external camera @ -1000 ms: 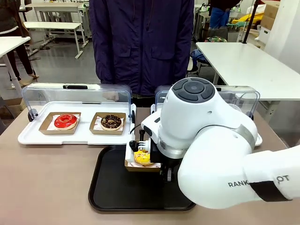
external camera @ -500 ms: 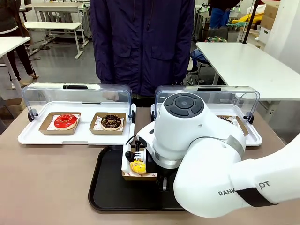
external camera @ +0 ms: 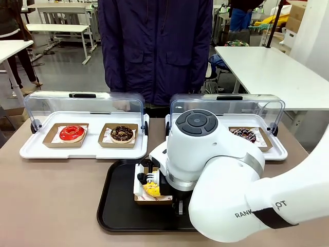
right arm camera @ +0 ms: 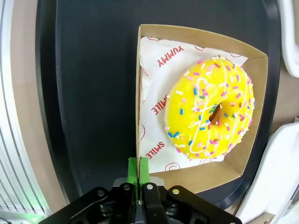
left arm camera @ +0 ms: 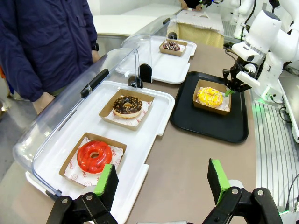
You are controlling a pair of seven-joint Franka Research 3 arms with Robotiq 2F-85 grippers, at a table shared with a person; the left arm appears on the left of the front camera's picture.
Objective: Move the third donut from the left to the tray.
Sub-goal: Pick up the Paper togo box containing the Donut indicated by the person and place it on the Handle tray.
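On the table (external camera: 51, 206), the left gripper (left arm camera: 161, 186) hangs with fingers spread wide, gripping nothing, near the red donut (left arm camera: 94, 156) in its white display tray (left arm camera: 154, 126). Further right, the yellow donut (right arm camera: 210, 113) (in its cardboard holder (right arm camera: 196, 179)) is over the black tray (external camera: 118, 211) — the right gripper (right arm camera: 138, 169) has its fingers pressed together on the holder's wall

Open black floor is left on the near and left parts of the tray (external camera: 115, 206), while its right side is blocked by the bulky right arm (external camera: 221, 175) and its far edge is bordered by two lidded white display trays (external camera: 82, 149).
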